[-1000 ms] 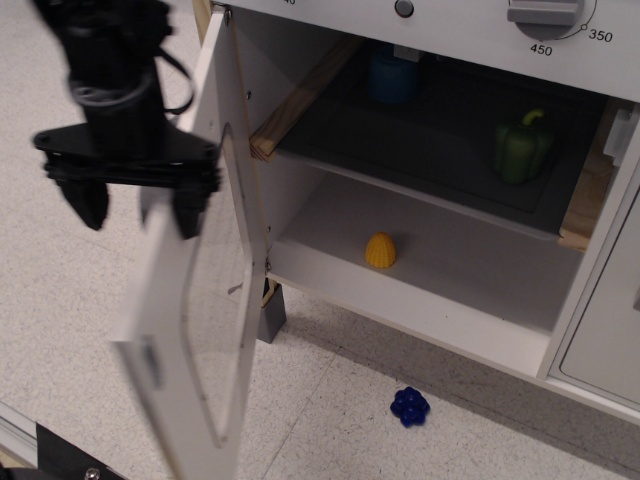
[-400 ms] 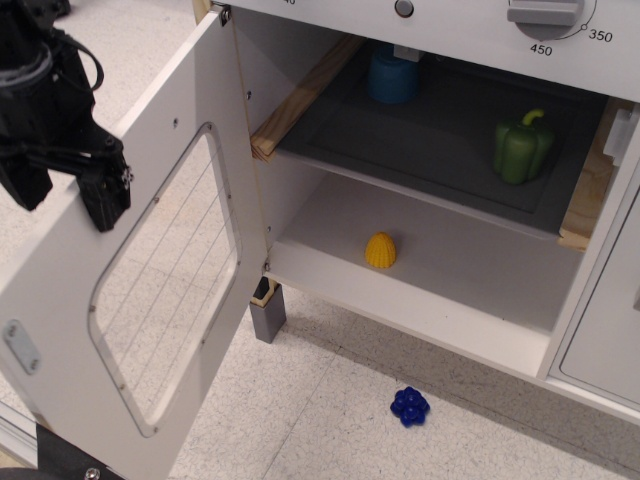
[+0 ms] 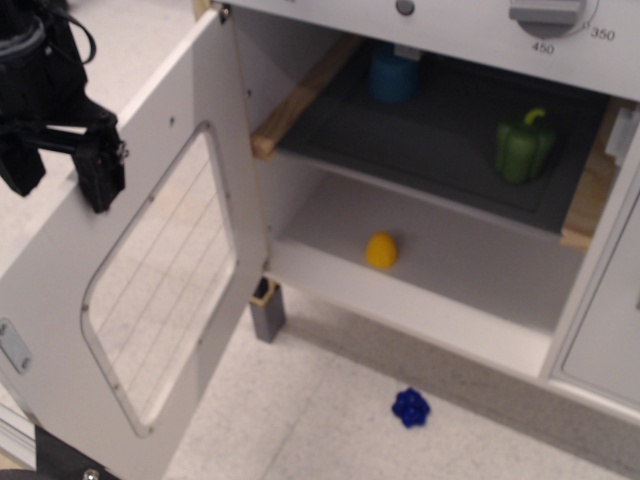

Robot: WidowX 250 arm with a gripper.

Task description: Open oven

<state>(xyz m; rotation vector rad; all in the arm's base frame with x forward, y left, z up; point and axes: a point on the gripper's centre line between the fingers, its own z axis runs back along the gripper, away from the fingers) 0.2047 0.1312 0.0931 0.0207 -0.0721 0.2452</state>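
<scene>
The white toy oven (image 3: 440,300) stands with its door (image 3: 215,110) swung wide open to the left. The door's rounded wire-lined window (image 3: 160,280) faces me. Its bar handle is hidden on the far side. The grey panel (image 3: 470,28) with the numbered dial (image 3: 545,12) runs along the top. My black gripper (image 3: 60,178) is at the upper left, at the door's top edge. Its fingers are spread, one (image 3: 100,185) in front of the door's inner face, the other (image 3: 20,170) beyond the edge. It holds nothing.
Inside the oven, a green pepper (image 3: 523,147) and a blue cup (image 3: 393,75) sit on the dark tray, and a yellow piece (image 3: 380,250) lies on the white floor shelf. A blue berry (image 3: 410,407) lies on the ground. A plain white cabinet door (image 3: 605,340) is at the right.
The door has swung from half open to wide open, toward the left. My gripper moved left with the door's edge and has since barely shifted.
</scene>
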